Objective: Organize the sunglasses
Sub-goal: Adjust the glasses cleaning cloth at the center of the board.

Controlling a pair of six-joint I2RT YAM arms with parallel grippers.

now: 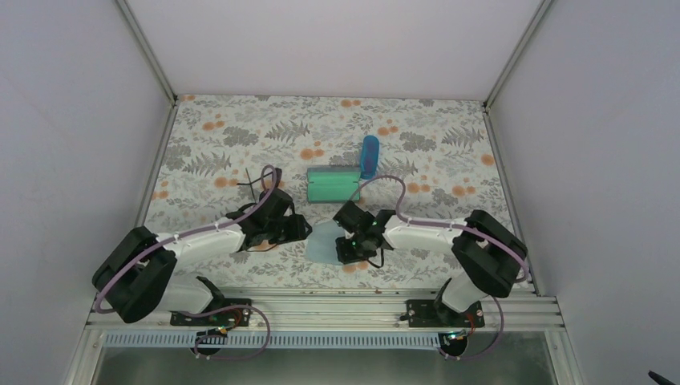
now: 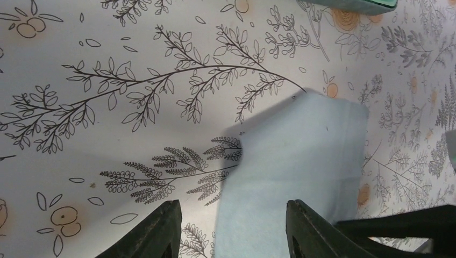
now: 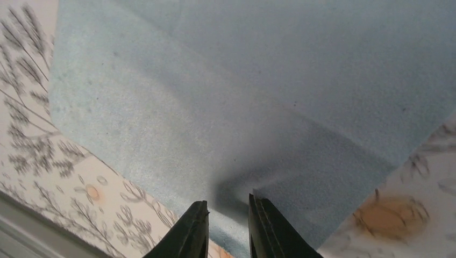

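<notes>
The black-framed sunglasses [image 1: 253,181] lie on the floral table, beyond my left arm, partly hidden by its cable. I cannot make out the pink-red pair. A light blue cloth [image 1: 323,241] lies flat between the two grippers. My left gripper [image 1: 303,227] [image 2: 232,215] is open wide, low over the cloth's [image 2: 301,161] left edge, with nothing held. My right gripper [image 1: 346,249] [image 3: 228,201] hovers over the cloth [image 3: 242,97] with its jaws a narrow gap apart. A raised fold of the cloth reaches its right fingertip [image 3: 258,207].
A green oblong case [image 1: 334,184] lies behind the cloth, and its edge [image 2: 355,4] shows in the left wrist view. A blue case [image 1: 370,155] stands just beyond it. Grey walls enclose the table on three sides, and a metal rail [image 1: 321,309] runs along the near edge.
</notes>
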